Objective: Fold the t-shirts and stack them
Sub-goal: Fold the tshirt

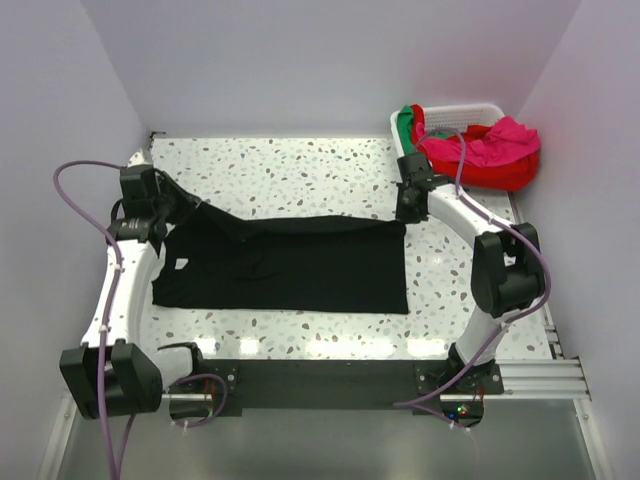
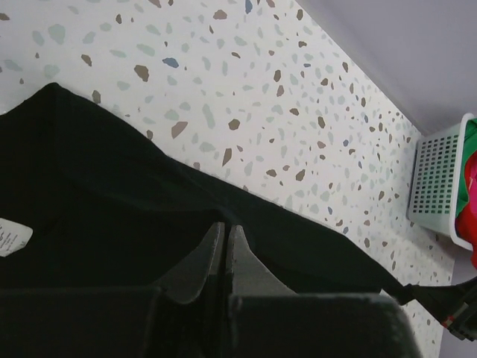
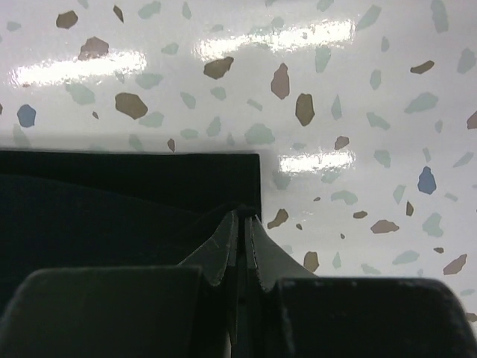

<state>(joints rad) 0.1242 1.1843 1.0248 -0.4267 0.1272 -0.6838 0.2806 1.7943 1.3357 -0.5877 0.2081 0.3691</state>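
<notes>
A black t-shirt [image 1: 290,265] lies spread across the middle of the table, its far edge partly folded over toward the front. My left gripper [image 1: 192,208] is shut on cloth at its far left end. In the left wrist view the fingertips [image 2: 225,227] pinch black fabric [image 2: 112,194], with the white neck label [image 2: 11,237] at the left edge. My right gripper [image 1: 404,213] is shut on the far right corner. In the right wrist view its gripper [image 3: 244,216] clamps the black shirt's corner [image 3: 112,201]. A red shirt [image 1: 500,172], a pink shirt [image 1: 508,140] and a green shirt [image 1: 405,124] lie bunched in the basket.
The white slatted basket [image 1: 462,108] stands at the table's far right corner, also seen in the left wrist view as the basket [image 2: 438,186]. Speckled tabletop [image 1: 300,170] lies bare behind the shirt. Grey walls close in the back and sides.
</notes>
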